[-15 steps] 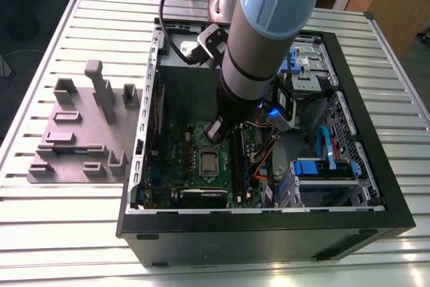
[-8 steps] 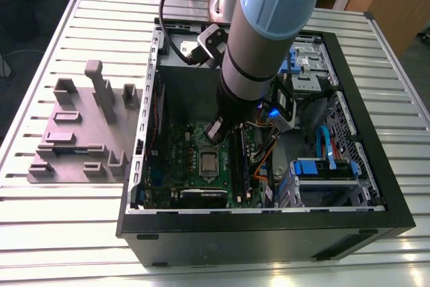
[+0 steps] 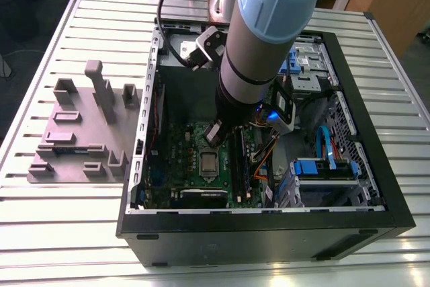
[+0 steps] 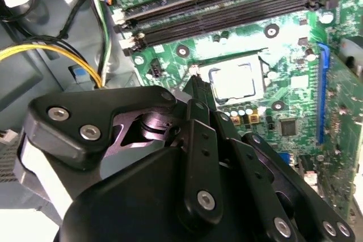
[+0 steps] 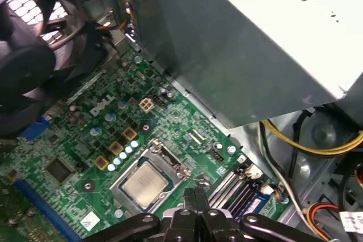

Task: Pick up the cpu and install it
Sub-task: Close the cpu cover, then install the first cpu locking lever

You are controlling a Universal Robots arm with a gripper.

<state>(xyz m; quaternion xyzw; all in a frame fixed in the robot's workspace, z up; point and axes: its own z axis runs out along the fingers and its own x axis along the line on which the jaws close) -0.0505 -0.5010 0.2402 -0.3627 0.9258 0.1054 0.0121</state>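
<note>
The cpu (image 3: 209, 162) lies flat in the metal-framed socket on the green motherboard (image 3: 178, 159), inside the open computer case. Both wrist views show its silvery top, cpu (image 4: 235, 80) and cpu (image 5: 144, 184). My gripper (image 3: 213, 132) hangs just above the board, a little off the socket toward the memory slots. In both wrist views its two dark fingers are pressed together with nothing between them, gripper (image 5: 195, 192) and gripper (image 4: 197, 83). Its tips are beside the socket frame, apart from the cpu.
A large grey power supply box (image 5: 238, 43) stands close by, with yellow cables (image 4: 51, 52) beside it. A black fan (image 5: 34, 55) sits at the board's other side. Memory slots (image 4: 227, 9) run next to the socket. A grey fixture plate (image 3: 80, 132) lies on the table at the exterior view's left.
</note>
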